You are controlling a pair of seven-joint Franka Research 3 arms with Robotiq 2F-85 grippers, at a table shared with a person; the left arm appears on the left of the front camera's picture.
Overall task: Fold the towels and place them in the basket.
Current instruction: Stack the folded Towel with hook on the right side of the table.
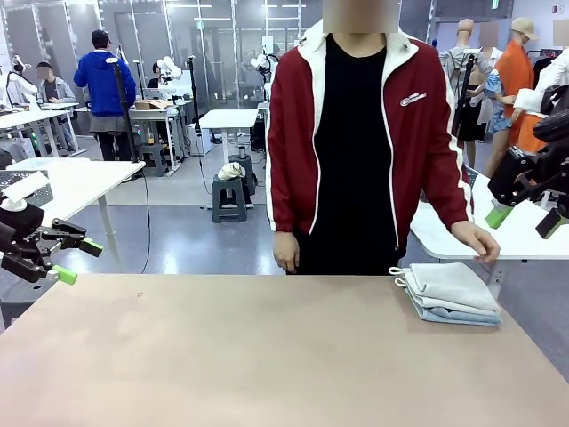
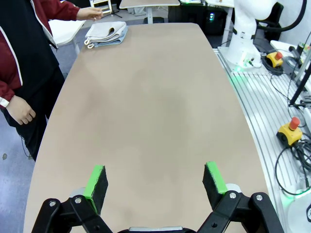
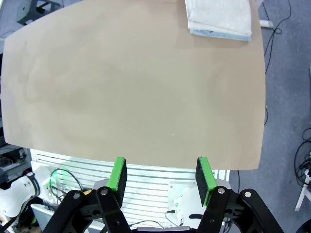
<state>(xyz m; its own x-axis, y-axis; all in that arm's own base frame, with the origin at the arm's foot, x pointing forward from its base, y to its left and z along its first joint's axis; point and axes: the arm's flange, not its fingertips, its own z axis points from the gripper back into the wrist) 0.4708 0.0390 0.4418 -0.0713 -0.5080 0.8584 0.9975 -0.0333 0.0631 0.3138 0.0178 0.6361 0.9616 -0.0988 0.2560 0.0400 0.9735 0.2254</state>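
Two folded towels lie stacked at the table's far right corner, the cream-white towel [image 1: 449, 283] on top of the pale blue towel [image 1: 458, 313]. The stack also shows in the left wrist view [image 2: 107, 33] and the right wrist view [image 3: 218, 17]. My left gripper [image 1: 78, 261] hangs open off the table's left edge, with nothing between its fingers [image 2: 154, 170]. My right gripper [image 1: 524, 219] hovers open beyond the right edge, above and to the right of the towels, empty [image 3: 160, 162]. The basket is out of view.
A person in a red jacket [image 1: 356, 142] stands at the far edge, one hand [image 1: 478, 240] held in the air just behind the towels. The tan table [image 1: 267, 347] spreads bare between the arms.
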